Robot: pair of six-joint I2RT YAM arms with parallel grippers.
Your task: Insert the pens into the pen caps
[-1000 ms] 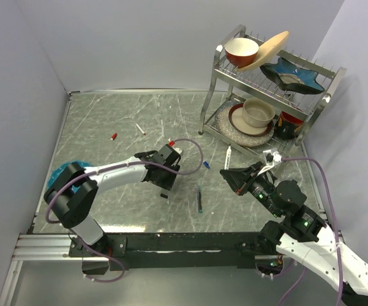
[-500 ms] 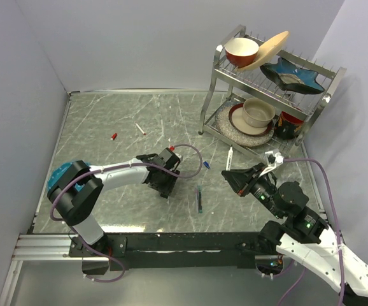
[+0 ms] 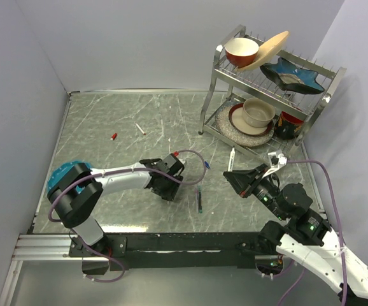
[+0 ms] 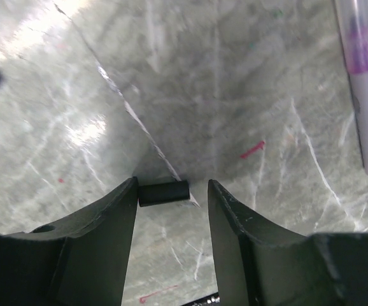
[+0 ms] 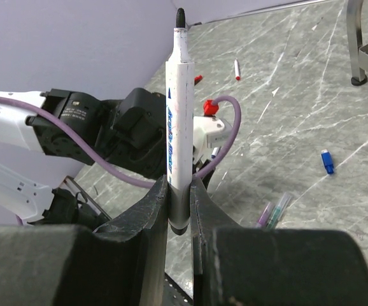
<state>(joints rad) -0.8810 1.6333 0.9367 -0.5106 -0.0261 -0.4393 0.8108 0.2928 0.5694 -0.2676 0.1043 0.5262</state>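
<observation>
My left gripper (image 3: pixel 169 190) (image 4: pixel 171 185) is open and low over the table. A short black pen cap (image 4: pixel 163 192) lies between its fingers, touching the left one. My right gripper (image 3: pixel 230 174) (image 5: pixel 179 182) is shut on a white pen (image 3: pixel 231 158) (image 5: pixel 177 121) with a black tip pointing away from the jaws. A purple pen and a teal pen (image 3: pixel 199 199) (image 5: pixel 273 212) lie side by side near the front. A blue cap (image 3: pixel 206 164) (image 5: pixel 326 161) lies mid-table. Far left lie a red cap (image 3: pixel 114 136) and a red-tipped white pen (image 3: pixel 140 129).
A metal dish rack (image 3: pixel 217 76) with bowls and plates stands at the back right. Walls close off the table's left and back. The left arm's purple cable (image 3: pixel 190 156) loops above its wrist.
My left gripper has moved toward the near side and now straddles the black cap. The right gripper, still holding the pen, has shifted slightly to the right.
</observation>
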